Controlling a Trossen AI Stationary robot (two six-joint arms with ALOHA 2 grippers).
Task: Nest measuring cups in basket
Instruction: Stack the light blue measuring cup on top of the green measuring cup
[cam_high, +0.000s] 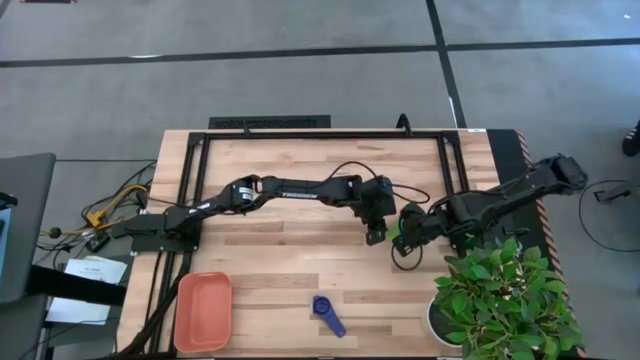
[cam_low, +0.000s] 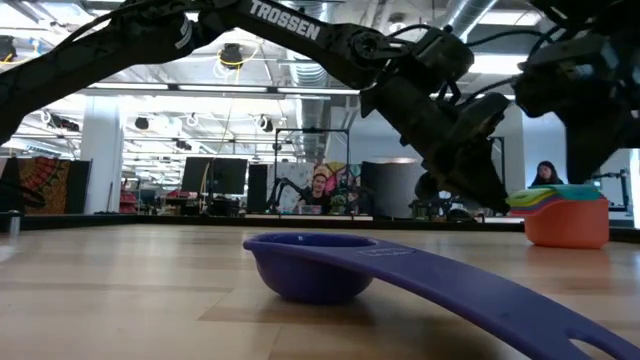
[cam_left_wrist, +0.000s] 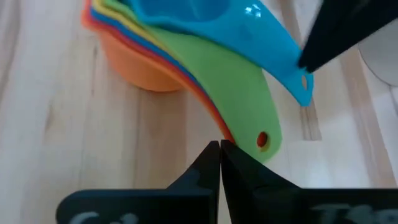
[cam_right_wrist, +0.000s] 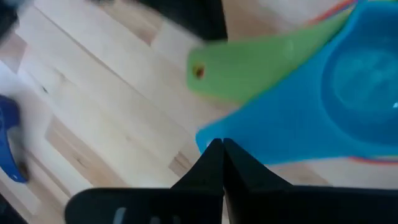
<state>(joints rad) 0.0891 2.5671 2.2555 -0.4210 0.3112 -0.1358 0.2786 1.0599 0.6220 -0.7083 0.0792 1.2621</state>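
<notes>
High view: nested cup stack (cam_left_wrist: 155, 56) sits between both grippers at mid-table, basket (cam_high: 203, 312) well apart. Left gripper (cam_left_wrist: 219, 149) fingers pressed together beside the green handle (cam_left_wrist: 249, 99); right gripper (cam_right_wrist: 217, 149) likewise closed at the blue cup (cam_right_wrist: 323, 106).

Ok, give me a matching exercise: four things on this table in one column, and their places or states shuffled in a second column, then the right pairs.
Things:
1. basket
2. dark blue cup
3. stack of cups
4. left gripper

Places or states:
A. fingers shut, at the stack's green handle
B. lying alone at the table's near edge
C. empty, at the left near corner
D. on the table, between the two grippers

Pairs: 1-C, 2-B, 3-D, 4-A
</notes>
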